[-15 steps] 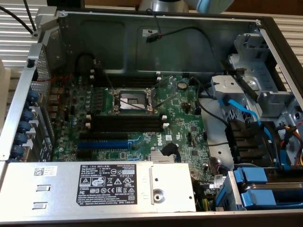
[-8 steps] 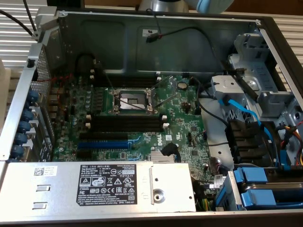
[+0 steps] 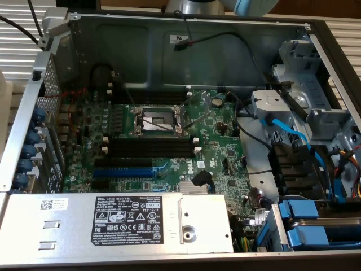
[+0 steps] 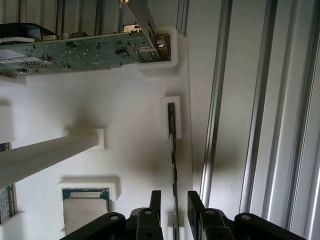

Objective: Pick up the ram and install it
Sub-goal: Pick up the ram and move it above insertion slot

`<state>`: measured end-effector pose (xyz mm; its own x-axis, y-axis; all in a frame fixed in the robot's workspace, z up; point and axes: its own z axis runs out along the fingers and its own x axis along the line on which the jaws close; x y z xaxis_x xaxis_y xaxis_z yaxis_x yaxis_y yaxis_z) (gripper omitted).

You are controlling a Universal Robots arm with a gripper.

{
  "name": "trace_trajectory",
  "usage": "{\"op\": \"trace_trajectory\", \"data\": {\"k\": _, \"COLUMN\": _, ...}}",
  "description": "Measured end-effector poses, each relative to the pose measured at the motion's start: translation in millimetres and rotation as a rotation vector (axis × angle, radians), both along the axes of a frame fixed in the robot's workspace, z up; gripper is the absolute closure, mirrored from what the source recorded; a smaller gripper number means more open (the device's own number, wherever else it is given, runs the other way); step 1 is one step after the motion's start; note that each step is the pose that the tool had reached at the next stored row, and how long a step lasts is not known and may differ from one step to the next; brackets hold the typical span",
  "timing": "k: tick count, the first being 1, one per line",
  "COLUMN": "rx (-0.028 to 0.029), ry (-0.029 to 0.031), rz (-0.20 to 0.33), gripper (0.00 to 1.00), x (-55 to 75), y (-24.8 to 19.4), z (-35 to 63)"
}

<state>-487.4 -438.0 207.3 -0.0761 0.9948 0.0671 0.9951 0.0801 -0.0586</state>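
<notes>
Jaws spread, the gripper (image 4: 174, 196) straddles the ram (image 4: 173, 150), stood on edge in a white tray (image 4: 125, 120) for easy grasping, while the motherboard's black slots (image 3: 149, 148) lie at six o'clock from the processor socket (image 3: 157, 119).

From above we look steeply down into the open case (image 3: 141, 51), with the board (image 3: 220, 152) mid-frame and the power supply (image 3: 135, 217) at six o'clock. From the wrist we look closely past the gripper (image 4: 173, 200) onto a white tray (image 4: 125, 115). Both views seem to catch the ribbed tabletop (image 3: 338, 28).
</notes>
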Motion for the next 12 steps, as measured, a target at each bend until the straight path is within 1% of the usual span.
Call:
{"op": "trace_trajectory", "data": {"k": 2, "rx": 0.0000, "ry": 0.0027, "rz": -0.002, "gripper": 0.65, "x": 1.3, "y": 0.0, "z": -0.6}}
{"op": "trace_trajectory", "data": {"k": 12, "rx": 0.0000, "ry": 0.0092, "rz": -0.004, "gripper": 0.65, "x": 2.7, "y": 0.7, "z": -1.3}}
